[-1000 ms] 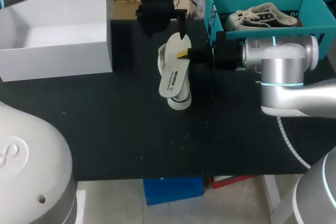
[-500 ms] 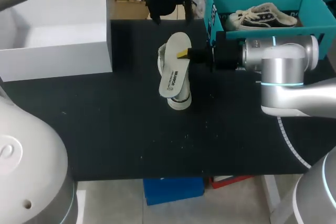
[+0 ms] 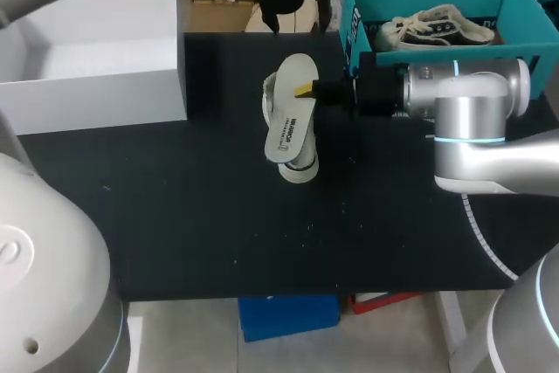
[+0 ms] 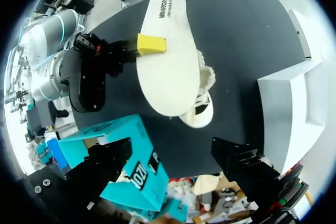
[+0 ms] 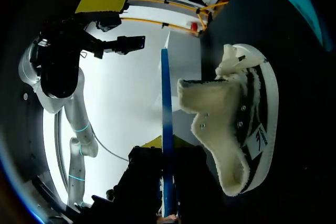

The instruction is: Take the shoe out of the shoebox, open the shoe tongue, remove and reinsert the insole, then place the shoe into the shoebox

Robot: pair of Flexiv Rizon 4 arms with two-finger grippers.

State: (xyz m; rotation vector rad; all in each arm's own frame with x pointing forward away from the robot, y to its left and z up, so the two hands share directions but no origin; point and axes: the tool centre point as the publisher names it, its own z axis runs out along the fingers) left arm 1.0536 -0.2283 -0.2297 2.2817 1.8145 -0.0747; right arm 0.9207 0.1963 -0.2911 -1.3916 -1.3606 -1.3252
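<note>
L hand (image 3: 297, 22) backed off insole (image 3: 291, 120), wide open | R hand (image 3: 307, 91) pinching insole (unmoved)

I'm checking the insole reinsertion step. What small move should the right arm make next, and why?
Probably lower the insole and angle one end into the shoe. The right gripper is shut on the insole and holds it out of the shoe, just above it. The shoe's lined opening faces the insole. The left gripper is open, holds nothing and is clear of the shoe.

Matte black table (image 3: 192, 216), faint specks
</note>
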